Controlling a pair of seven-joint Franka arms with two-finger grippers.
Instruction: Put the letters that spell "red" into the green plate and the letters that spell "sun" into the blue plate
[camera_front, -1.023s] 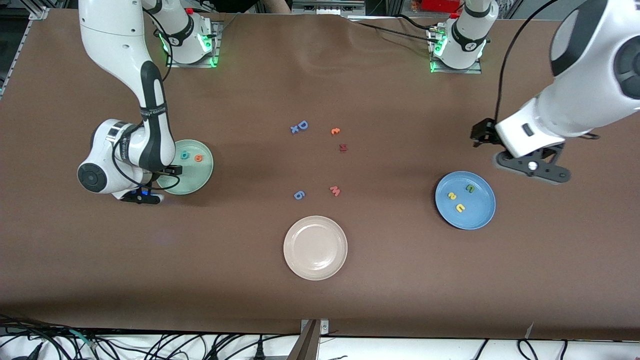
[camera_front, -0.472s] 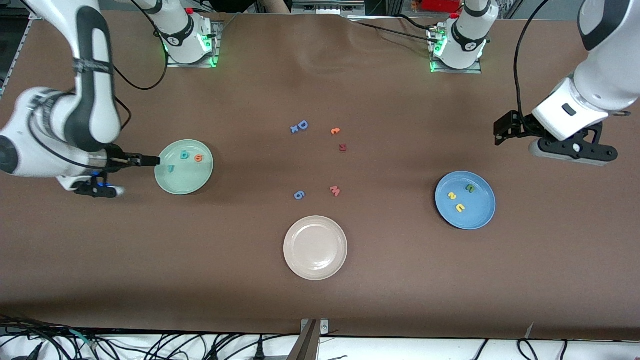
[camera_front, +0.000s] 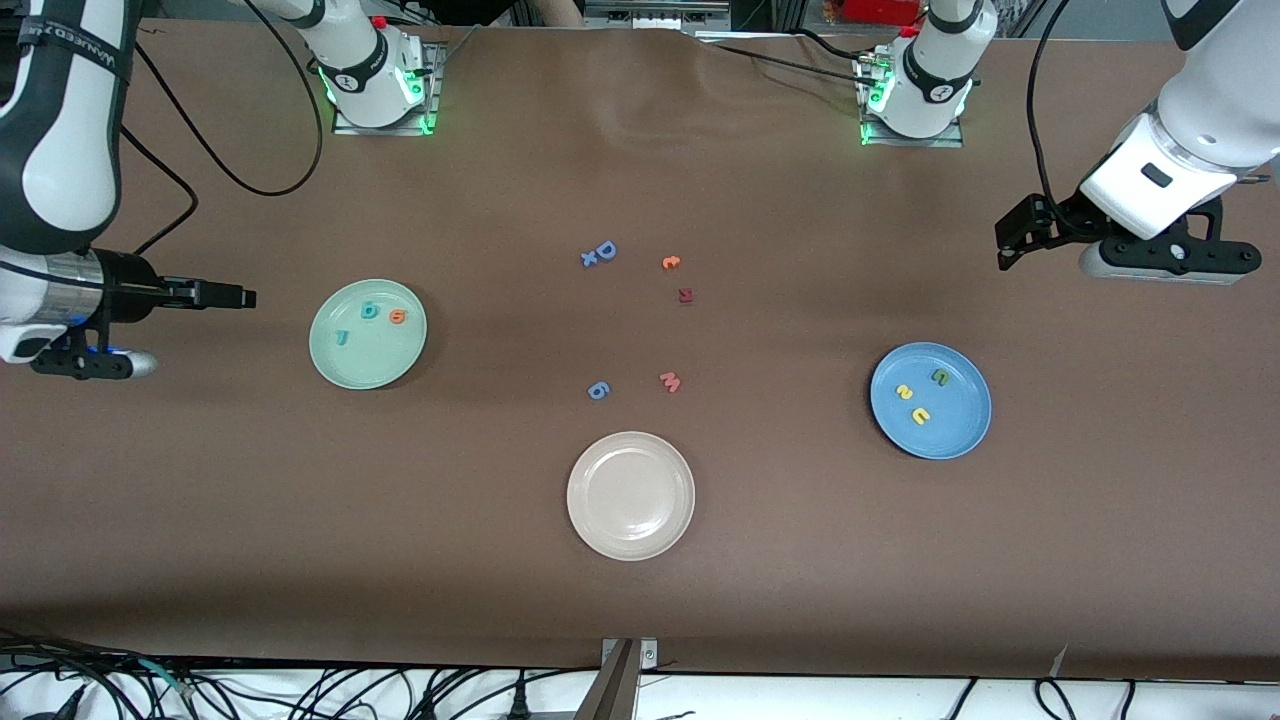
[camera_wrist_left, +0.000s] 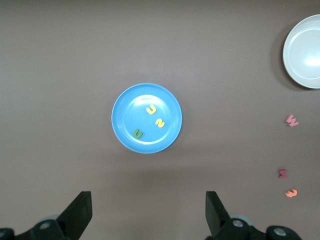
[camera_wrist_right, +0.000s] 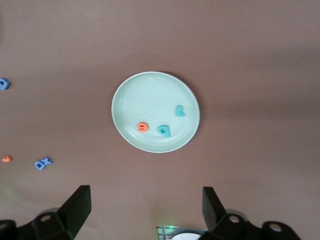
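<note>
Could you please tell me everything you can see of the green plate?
The green plate is round, pale mint, seemingly smooth plastic, with a shallow raised rim. It lies flat and upright on the brown table toward the right arm's end. Three small foam letters rest in it: a teal b, an orange e and a thin teal r. No claw touches it.

right gripper (camera_front: 235, 296) drawn back off the green plate (camera_front: 345, 372), thin teal r (camera_front: 342, 338) left in it, left gripper (camera_front: 1012, 240) risen

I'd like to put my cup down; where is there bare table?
Bare table lies between the green plate and the loose letters, and between those letters and the blue plate. It is crowded mid-table, above the beige plate.
</note>
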